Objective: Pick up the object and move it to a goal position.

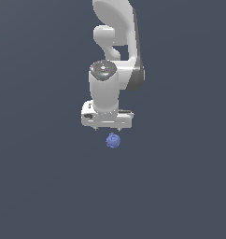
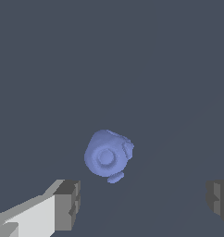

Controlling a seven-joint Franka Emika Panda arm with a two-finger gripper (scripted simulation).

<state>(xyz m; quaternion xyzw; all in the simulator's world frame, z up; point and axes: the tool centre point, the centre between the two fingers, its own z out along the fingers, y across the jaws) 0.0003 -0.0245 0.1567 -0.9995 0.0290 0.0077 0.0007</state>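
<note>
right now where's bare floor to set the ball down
Bare grey surface lies on every side of the blue ball, toward the exterior view's left, right and near edge. The only crowded spot is at the ball itself, where the open gripper hangs.

Bare grey floor all round the ball [image 1: 113, 140], fingers [image 2: 67, 204] spread wide, apart from it, nothing between

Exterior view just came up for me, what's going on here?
A single white arm hangs over a plain dark surface with its gripper pointing down, just above a small blue ball. In the wrist view the fingers stand wide apart, and the ball lies ahead of the gap between them, untouched. Nothing is held; the pick-up has not happened yet. No goal marker shows in either view.
</note>
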